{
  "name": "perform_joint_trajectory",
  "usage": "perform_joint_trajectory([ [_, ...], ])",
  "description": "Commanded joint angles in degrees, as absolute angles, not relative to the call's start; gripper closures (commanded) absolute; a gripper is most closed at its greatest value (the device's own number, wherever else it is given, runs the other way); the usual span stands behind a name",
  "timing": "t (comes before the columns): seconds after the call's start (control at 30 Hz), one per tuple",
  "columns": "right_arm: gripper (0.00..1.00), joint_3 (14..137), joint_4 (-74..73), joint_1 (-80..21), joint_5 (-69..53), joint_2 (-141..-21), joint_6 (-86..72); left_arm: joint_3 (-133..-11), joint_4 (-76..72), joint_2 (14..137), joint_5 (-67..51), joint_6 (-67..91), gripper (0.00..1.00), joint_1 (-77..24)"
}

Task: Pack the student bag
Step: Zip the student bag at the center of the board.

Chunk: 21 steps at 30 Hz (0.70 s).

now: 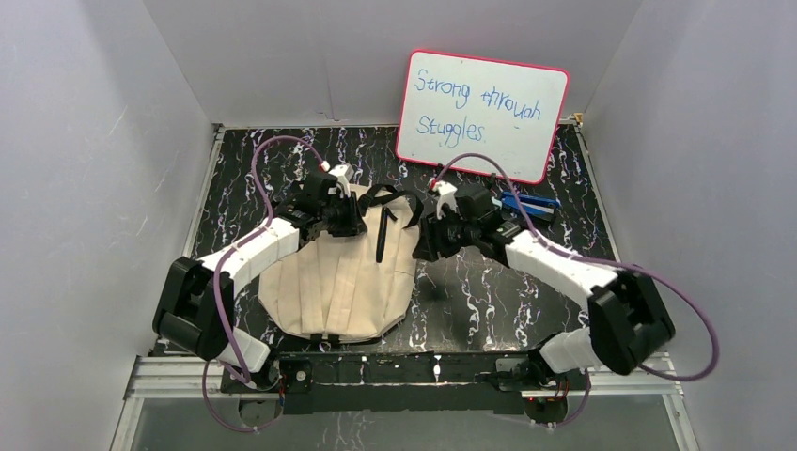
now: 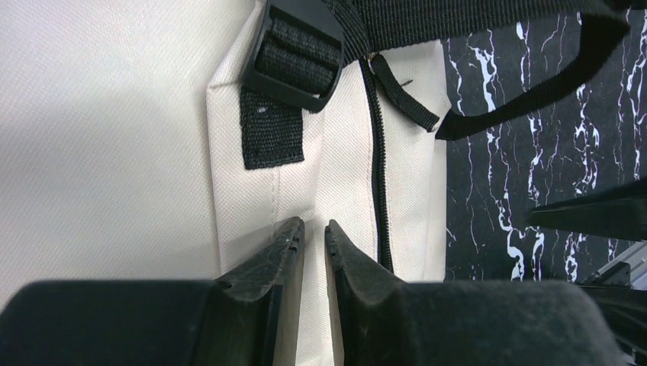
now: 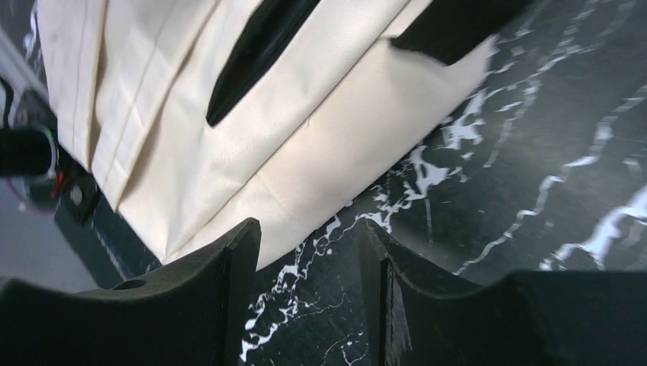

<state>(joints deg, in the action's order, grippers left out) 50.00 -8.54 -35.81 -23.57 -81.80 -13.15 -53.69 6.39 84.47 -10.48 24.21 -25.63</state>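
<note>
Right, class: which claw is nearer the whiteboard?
Right. The right claw hangs open beside the student bag, just in front of the lower left corner of the whiteboard; the left claw, pinching the bag's top, sits further left.

The bag (image 1: 338, 277) is cream with black straps (image 2: 458, 15). The table (image 1: 489, 301) is black with white wiggly lines. The board (image 1: 482, 113) is white with a pink rim and blue writing.
</note>
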Motion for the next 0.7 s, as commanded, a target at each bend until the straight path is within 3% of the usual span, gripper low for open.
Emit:
perform_joint_trajectory([
  [0.0, 0.42, 48.2, -0.8, -35.9, -8.9, -73.1, -19.4, -56.2, 9.3, 86.1, -4.7, 21.7, 0.83, -24.7],
  [0.23, 0.43, 51.3, -0.5, -35.9, -7.2, -71.9, -20.2, -59.0, 9.8, 87.7, -4.4, 21.1, 0.78, -24.7],
  [0.4, 0.47, 54.8, 2.2, -35.9, -12.5, -76.8, -19.5, -59.7, 8.6, 89.2, -4.2, 21.0, 0.71, -24.6],
  [0.67, 0.53, 61.0, 8.9, -36.0, -22.3, -90.0, -18.3, -60.5, 7.1, 92.5, -2.1, 22.7, 0.70, -24.5],
])
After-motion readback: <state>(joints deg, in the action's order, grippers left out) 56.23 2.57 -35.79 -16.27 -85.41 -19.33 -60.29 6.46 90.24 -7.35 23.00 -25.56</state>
